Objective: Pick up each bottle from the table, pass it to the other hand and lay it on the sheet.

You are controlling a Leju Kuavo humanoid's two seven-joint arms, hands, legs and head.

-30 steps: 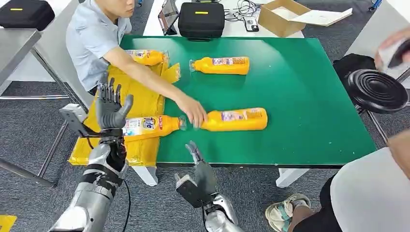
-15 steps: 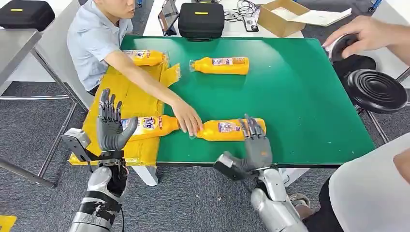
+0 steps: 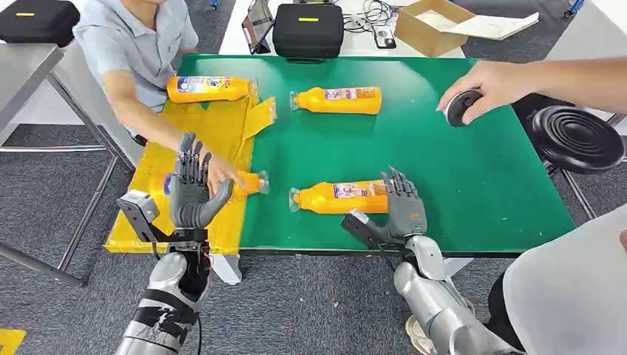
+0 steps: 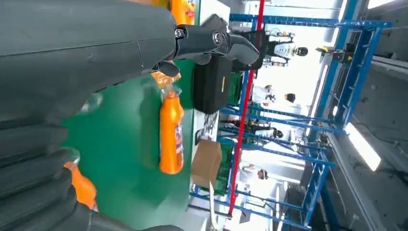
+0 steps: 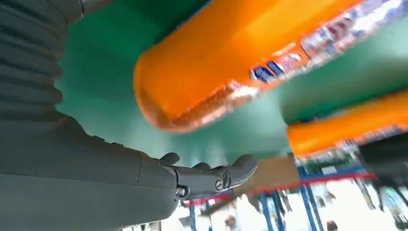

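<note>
I am reaching my right hand (image 3: pixel 399 207), fingers spread and empty, over the near bottle (image 3: pixel 336 197) lying on the table (image 3: pixel 473 163); pickup stage. Next: closing around it. My left hand (image 3: pixel 194 194) is waiting open.

The robot's right hand (image 3: pixel 400 211) has moved to the near orange plastic bottle (image 3: pixel 336 197) (fingers spread at its base). A person's hand (image 3: pixel 219 174) drew back onto the sheet-side orange bottle (image 3: pixel 250 183); another person's hand (image 3: pixel 482 87) lowered a black disc (image 3: pixel 462 107) over the green counter (image 3: pixel 444 170).
</note>
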